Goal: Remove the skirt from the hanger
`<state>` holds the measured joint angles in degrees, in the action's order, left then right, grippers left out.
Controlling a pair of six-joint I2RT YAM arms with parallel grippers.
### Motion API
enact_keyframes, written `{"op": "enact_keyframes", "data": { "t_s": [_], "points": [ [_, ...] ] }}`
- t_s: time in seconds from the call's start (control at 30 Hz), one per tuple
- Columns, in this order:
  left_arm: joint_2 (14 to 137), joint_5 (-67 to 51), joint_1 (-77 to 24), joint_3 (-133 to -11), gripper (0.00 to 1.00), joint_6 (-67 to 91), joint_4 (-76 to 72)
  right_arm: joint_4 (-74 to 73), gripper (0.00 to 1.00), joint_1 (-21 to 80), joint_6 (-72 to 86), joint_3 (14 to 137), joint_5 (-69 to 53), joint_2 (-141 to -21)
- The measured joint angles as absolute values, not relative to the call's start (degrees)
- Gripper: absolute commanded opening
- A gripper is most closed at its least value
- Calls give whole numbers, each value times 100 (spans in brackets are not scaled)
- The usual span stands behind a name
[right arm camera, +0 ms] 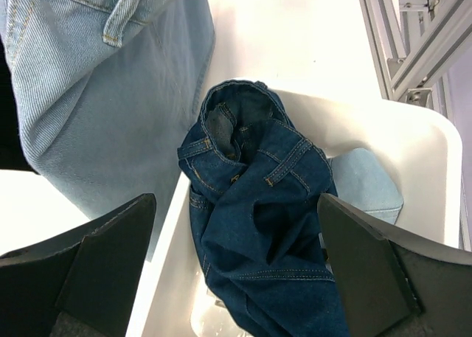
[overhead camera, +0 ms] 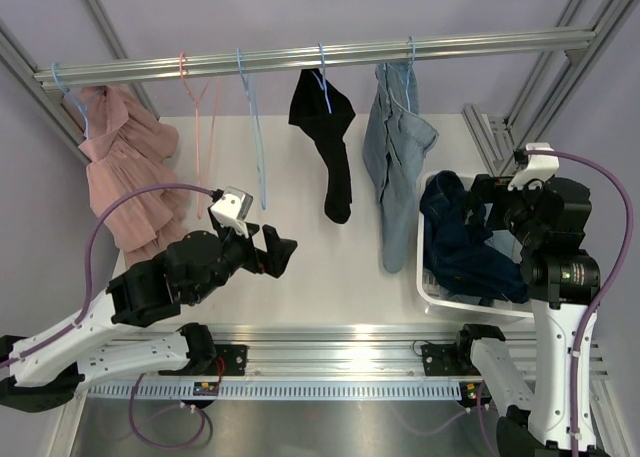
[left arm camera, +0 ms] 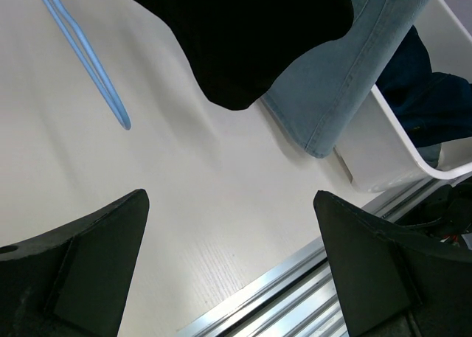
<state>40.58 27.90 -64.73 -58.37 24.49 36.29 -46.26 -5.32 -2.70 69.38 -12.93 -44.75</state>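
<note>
left gripper [left arm camera: 230, 197] spread, empty, black garment [left arm camera: 243, 35] hanging ahead | right gripper [right arm camera: 236, 204] spread, empty, over dark denim [right arm camera: 254, 167] in bin [right arm camera: 413, 127]

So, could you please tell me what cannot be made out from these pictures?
- Black garment: left wrist view, upper part and hanger cut off by the top edge.
- Light denim garment: right wrist view, cut off at the top and left edges.
- White basket: right wrist view, most of the floor hidden under the dark denim garment.
- Pink garment: top view, one hanger shoulder hidden under its fabric.
</note>
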Motion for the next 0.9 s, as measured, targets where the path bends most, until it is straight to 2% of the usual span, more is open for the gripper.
{"op": "enact_keyframes", "data": {
  "t_s": [0.63,0.9],
  "points": [
    [4147,2853,-6473,-5739,99,2283,3317,-4276,99,-532,-158,6420,-1494,-4322],
    [5293,2840,-5988,-6879,99,1837,2886,-4268,99,-532,-449,6248,-2305,-4191]
  ]
}}
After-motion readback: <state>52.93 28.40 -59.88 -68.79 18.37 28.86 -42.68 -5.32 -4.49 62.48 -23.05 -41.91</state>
